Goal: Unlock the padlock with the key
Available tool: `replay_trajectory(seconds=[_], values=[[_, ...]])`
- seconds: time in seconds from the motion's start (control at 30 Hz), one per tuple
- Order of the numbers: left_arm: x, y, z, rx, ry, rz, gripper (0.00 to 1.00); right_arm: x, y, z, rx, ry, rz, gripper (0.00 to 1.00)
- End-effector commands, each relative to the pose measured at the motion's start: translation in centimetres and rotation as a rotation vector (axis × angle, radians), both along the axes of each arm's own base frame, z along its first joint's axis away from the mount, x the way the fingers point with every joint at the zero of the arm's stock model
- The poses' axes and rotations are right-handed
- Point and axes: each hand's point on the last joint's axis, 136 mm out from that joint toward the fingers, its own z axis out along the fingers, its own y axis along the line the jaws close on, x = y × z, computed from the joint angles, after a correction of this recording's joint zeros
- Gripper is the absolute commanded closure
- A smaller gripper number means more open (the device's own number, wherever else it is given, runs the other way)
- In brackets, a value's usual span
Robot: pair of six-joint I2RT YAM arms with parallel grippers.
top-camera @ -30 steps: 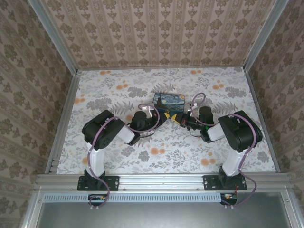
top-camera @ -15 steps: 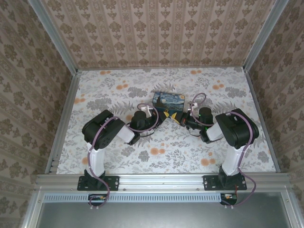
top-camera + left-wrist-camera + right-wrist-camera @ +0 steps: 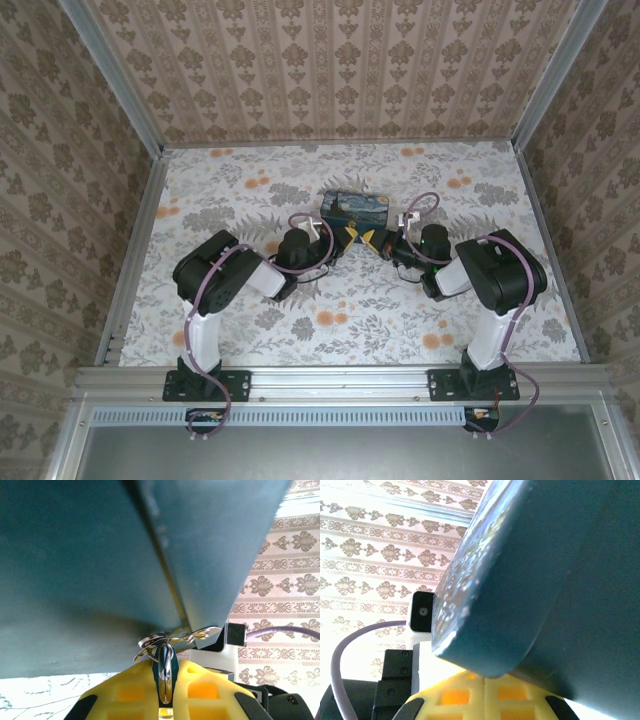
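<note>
My left gripper (image 3: 347,237) (image 3: 166,664) is shut on a tiny silvery metal piece that looks like the padlock (image 3: 166,674), which stands edge-on between the yellow fingers (image 3: 125,692). A thin wire ring passes over its top. From that ring, the small flat pieces of the clasp fan out against the front of the blue night-sky tin (image 3: 356,207) (image 3: 90,555). My right gripper (image 3: 372,240) (image 3: 485,679) faces the left one from the other side. Its yellow fingers are pressed together with no gap, and the tips are hidden under the tin's rounded corner (image 3: 545,580).
Both grippers meet at the tin's near edge in the middle of the flowered table (image 3: 230,190). Patterned walls (image 3: 330,70) and metal rails close it in on three sides. Open cloth lies to the left, to the right and behind the tin.
Both grippers have edged slightly away from the bases, toward the tin. The tin now sits a little farther back. Both grippers stay shut.
</note>
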Motion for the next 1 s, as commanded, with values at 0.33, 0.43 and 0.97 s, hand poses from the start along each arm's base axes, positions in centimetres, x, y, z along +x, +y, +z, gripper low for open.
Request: replay_trajectory(seconds=[0.33,0.43,0.97], values=[[-2.6,-3.3,3.1,-0.093,-0.056,-0.142,1.0,1.9,0.9,5.5,0.154,-0.024,-0.02,1.0],[-2.9,-3.2,2.9,-0.087,-0.058,-0.146,1.0,2.3,0.6,5.7,0.148,-0.022,-0.026,1.0],[-3.1,-1.9,2.9,-0.073,-0.064,-0.139,1.0,3.1,-1.9,4.0,0.089,0.013,-0.068,1.0]])
